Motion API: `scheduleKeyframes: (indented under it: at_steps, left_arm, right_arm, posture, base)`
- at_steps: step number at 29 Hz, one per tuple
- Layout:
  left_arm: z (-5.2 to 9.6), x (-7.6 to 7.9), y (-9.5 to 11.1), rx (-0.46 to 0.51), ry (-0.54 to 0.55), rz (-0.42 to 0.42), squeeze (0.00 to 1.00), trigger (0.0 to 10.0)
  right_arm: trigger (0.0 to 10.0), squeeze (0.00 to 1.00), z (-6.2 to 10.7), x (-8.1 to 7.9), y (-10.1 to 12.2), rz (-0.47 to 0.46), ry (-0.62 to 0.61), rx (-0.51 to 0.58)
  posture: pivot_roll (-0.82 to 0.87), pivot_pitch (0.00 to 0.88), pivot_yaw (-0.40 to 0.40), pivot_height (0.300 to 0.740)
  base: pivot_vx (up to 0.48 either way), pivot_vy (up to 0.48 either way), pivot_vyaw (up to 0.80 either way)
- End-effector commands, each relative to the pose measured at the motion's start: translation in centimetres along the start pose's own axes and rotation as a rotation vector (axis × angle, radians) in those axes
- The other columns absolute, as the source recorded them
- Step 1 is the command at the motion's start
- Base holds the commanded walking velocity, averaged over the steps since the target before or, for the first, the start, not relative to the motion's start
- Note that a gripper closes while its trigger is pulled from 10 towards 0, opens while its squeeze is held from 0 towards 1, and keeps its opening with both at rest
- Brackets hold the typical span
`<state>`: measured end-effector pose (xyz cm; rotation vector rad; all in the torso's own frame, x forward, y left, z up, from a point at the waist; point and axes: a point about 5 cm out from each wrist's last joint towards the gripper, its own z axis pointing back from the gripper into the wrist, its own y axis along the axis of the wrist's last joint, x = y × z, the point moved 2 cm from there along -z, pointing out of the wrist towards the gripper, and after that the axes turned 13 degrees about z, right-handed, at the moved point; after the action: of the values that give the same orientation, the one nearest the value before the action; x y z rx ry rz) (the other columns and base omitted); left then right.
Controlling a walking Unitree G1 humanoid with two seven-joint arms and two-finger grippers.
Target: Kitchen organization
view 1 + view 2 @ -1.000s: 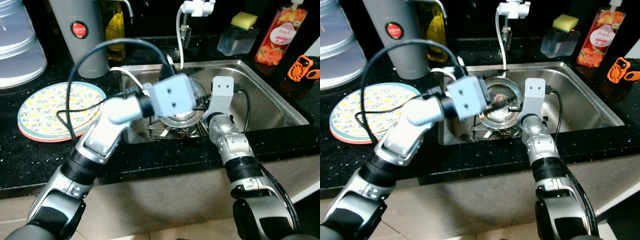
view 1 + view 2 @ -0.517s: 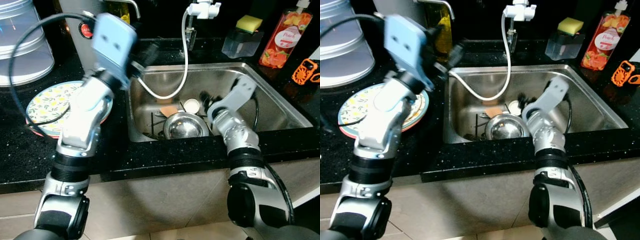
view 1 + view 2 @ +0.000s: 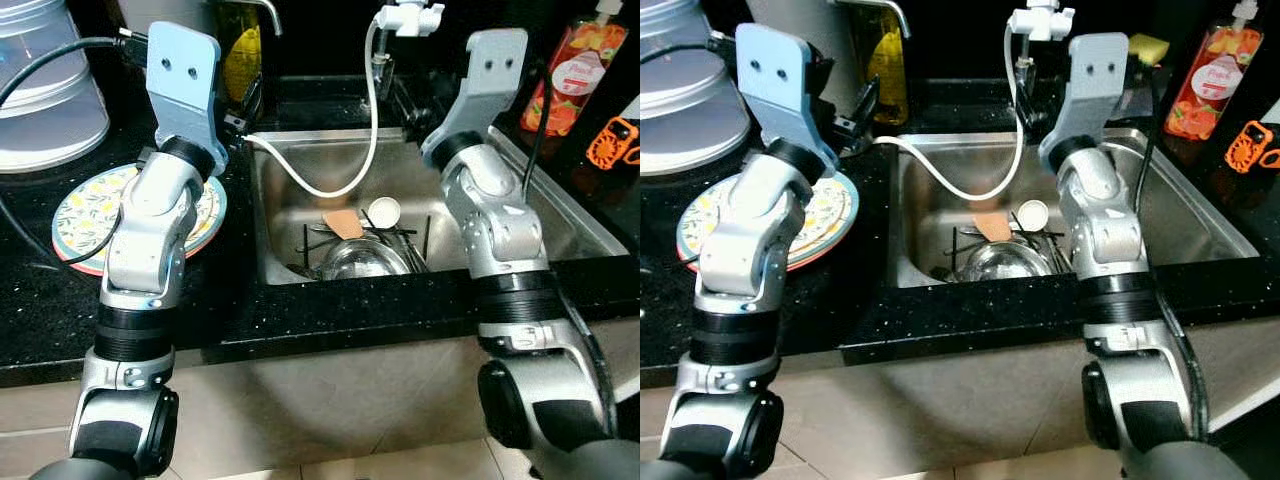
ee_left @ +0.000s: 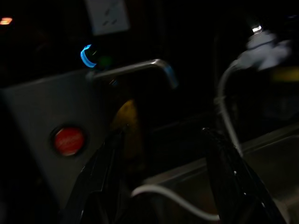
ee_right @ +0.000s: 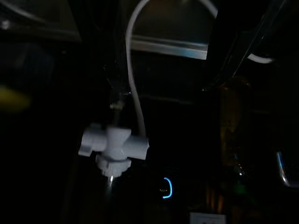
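A steel sink (image 3: 560, 215) holds a steel bowl (image 3: 365, 262), a wooden spatula (image 3: 343, 224) and a white spoon (image 3: 383, 210) among other utensils. A stack of floral plates (image 3: 85, 215) lies on the black counter to its left. My left gripper (image 3: 245, 100) is raised over the sink's back left corner, open and empty, its fingers (image 4: 100, 186) facing the grey canister (image 4: 46, 130) and yellow bottle (image 4: 126, 126). Beside the faucet, my right gripper (image 3: 405, 100) is also raised. It faces the white faucet fitting (image 5: 114, 144), fingers (image 5: 229, 46) apart.
A white hose (image 3: 335, 185) droops from the faucet fitting (image 3: 405, 15) into the sink. Behind stand a white container (image 3: 40, 90), a yellow oil bottle (image 3: 237, 60), a sponge (image 3: 1148, 45), a peach soap bottle (image 3: 568, 70) and an orange tool (image 3: 612, 140).
Both arms have lifted out of the sink. The left one swung up toward the back left corner; the right one rose to the faucet. The bowl stays in the sink.
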<state>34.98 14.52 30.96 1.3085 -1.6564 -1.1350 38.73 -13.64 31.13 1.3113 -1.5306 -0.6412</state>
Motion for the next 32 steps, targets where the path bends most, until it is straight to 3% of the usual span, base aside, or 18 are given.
scheduleKeyframes:
  at_steps: [1,2,4,6,8,11,12,14,15,17,18,20,25,28,30,32]
  left_arm:
    - [0.0,-1.6,-0.2,-0.059,0.093,-0.026,0.0,10.0]
    - [0.0,-1.6,-0.2,-0.059,0.093,-0.026,0.0,10.0]
    - [0.8,-3.6,-0.4,-0.085,0.194,-0.056,0.0,10.0]
    - [2.0,-4.8,-0.6,-0.109,0.205,-0.21,0.0,10.0]
    - [2.0,-4.8,-0.6,-0.109,0.205,-0.21,0.0,10.0]
    - [4.2,-4.6,-0.5,-0.125,0.036,-0.402,0.0,10.0]
    - [4.2,-4.6,-0.5,-0.125,0.036,-0.402,0.0,10.0]
    - [6.1,-4.9,-0.2,-0.152,-0.086,-0.542,0.0,10.0]
    - [6.1,-4.9,-0.2,-0.152,-0.086,-0.542,0.0,10.0]
    - [7.7,-5.9,-0.4,-0.231,-0.146,-0.651,0.0,10.0]
    - [7.7,-5.9,-0.4,-0.231,-0.146,-0.651,0.0,10.0]
    - [9.4,-6.7,-0.9,-0.33,-0.19,-0.726,0.0,10.0]
    - [11.1,-7.1,-1.2,-0.41,-0.23,-0.728,0.0,10.0]
    - [12.8,-7.8,-1.2,-0.496,-0.249,-0.713,0.0,10.0]
    - [12.8,-7.8,-1.2,-0.496,-0.249,-0.713,0.0,10.0]
    - [13.6,-9.2,-0.8,-0.545,-0.223,-0.759,0.0,10.0]
  right_arm:
    - [10.0,0.0,-0.1,-0.4,1.7,0.029,0.019,0.078]
    - [10.0,0.0,-0.1,-0.4,1.7,0.029,0.019,0.078]
    - [10.0,0.0,0.2,-0.6,1.7,-0.006,0.018,0.079]
    - [10.0,0.0,0.8,-0.4,0.5,-0.034,0.001,0.035]
    - [10.0,0.0,0.8,-0.4,0.5,-0.034,0.001,0.035]
    - [10.0,0.0,1.9,0.3,-1.9,-0.051,-0.036,-0.051]
    - [10.0,0.0,1.9,0.3,-1.9,-0.051,-0.036,-0.051]
    - [10.0,0.0,2.8,0.9,-3.6,-0.044,-0.059,-0.107]
    - [10.0,0.0,2.8,0.9,-3.6,-0.044,-0.059,-0.107]
    - [10.0,0.0,3.4,1.2,-4.8,-0.036,-0.069,-0.149]
    - [10.0,0.0,3.4,1.2,-4.8,-0.036,-0.069,-0.149]
    - [10.0,0.0,3.7,1.2,-5.5,-0.025,-0.068,-0.174]
    - [10.0,0.0,3.8,1.2,-5.8,-0.013,-0.061,-0.182]
    - [10.0,0.0,3.9,1.2,-6.2,-0.012,-0.06,-0.195]
    - [10.0,0.0,3.9,1.2,-6.2,-0.012,-0.06,-0.195]
    - [10.0,0.0,3.9,1.0,-6.5,-0.015,-0.056,-0.205]
  posture:
    - [0.12,0.0,-0.017,0.74]
    - [0.12,0.0,-0.017,0.74]
    - [0.13,0.0,-0.015,0.74]
    - [0.15,0.0,-0.008,0.74]
    - [0.15,0.0,-0.008,0.74]
    - [0.16,0.0,-0.016,0.74]
    - [0.16,0.0,-0.016,0.74]
    - [0.18,0.0,-0.025,0.74]
    - [0.18,0.0,-0.025,0.74]
    - [0.18,0.0,-0.035,0.74]
    - [0.18,0.0,-0.035,0.74]
    - [0.19,0.0,-0.039,0.74]
    - [0.2,0.0,-0.041,0.74]
    - [0.21,0.0,-0.049,0.74]
    - [0.21,0.0,-0.049,0.74]
    - [0.22,0.0,-0.052,0.74]
  base:
    - [0.0,0.0,0.0]
    - [0.0,0.0,0.0]
    - [0.0,0.0,0.0]
    - [0.0,0.0,0.0]
    - [0.0,0.0,0.0]
    - [0.0,0.0,0.0]
    - [0.0,0.0,0.0]
    - [0.0,0.0,0.0]
    - [0.0,0.0,0.0]
    - [0.0,0.0,0.0]
    - [0.0,0.0,0.0]
    - [0.0,0.0,0.0]
    - [0.0,0.0,0.0]
    - [0.0,0.0,0.0]
    - [0.0,0.0,0.0]
    - [0.0,0.0,0.0]
